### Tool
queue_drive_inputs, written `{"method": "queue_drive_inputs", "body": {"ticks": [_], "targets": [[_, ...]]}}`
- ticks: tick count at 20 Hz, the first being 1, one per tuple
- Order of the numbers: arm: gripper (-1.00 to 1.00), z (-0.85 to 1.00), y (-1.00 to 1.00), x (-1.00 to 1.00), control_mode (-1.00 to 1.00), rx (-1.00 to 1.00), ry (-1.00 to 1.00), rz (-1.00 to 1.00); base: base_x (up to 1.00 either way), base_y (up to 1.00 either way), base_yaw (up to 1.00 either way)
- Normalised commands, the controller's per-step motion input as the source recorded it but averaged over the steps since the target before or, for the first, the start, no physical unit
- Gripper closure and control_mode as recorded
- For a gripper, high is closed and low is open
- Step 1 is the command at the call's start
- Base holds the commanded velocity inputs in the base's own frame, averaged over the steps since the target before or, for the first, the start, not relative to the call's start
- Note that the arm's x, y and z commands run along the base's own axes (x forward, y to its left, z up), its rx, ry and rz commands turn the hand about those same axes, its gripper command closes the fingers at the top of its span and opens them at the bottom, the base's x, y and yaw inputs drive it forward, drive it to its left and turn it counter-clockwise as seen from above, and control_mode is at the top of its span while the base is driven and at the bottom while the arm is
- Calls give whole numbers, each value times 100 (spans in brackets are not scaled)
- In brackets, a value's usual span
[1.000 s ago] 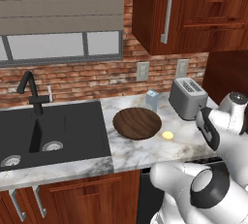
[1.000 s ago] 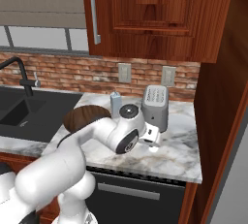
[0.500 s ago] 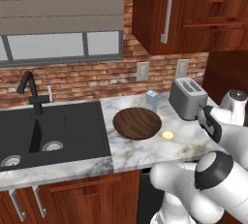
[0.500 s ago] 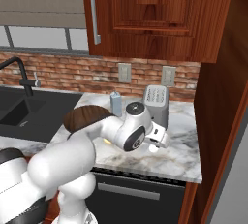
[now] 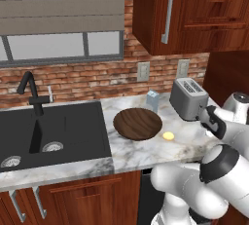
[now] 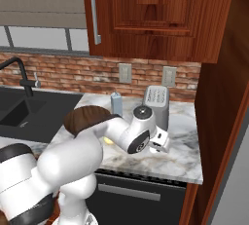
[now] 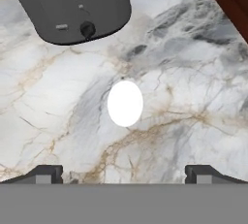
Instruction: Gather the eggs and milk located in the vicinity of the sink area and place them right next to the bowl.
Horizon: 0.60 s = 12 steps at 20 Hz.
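— Where do the jaws (image 7: pixel 124 173) stand?
— Released, tips wide apart, hovering over the marble desk (image 7: pixel 193 97) just near of the toaster (image 5: pixel 189 99), with a white oval (image 7: pixel 125 103) below them.
— And the goods?
— One egg lies just right of the bowl (image 5: pixel 137 123); the milk (image 5: pixel 152 101) stands just beyond it. The sink area (image 5: pixel 48 131) is far left.

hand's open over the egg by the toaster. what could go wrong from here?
1. The white egg lies close to the toaster, so the wide-open hand could clip the toaster on the way down.
2. The egg is smooth and sits on the bare marble counter; an off-centre touch may roll it away.
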Motion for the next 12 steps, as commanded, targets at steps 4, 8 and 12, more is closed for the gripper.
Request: {"method": "queue_drive_inputs", "body": {"ticks": [4, 8, 12], "targets": [[-100, -16, -1, 10, -100, 0, 0, 1, 0, 0, 0], [-100, -4, 0, 19, -100, 0, 0, 2, 0, 0, 0], [-100, -1, 0, 25, -100, -3, 0, 5, 0, 0, 0]]}}
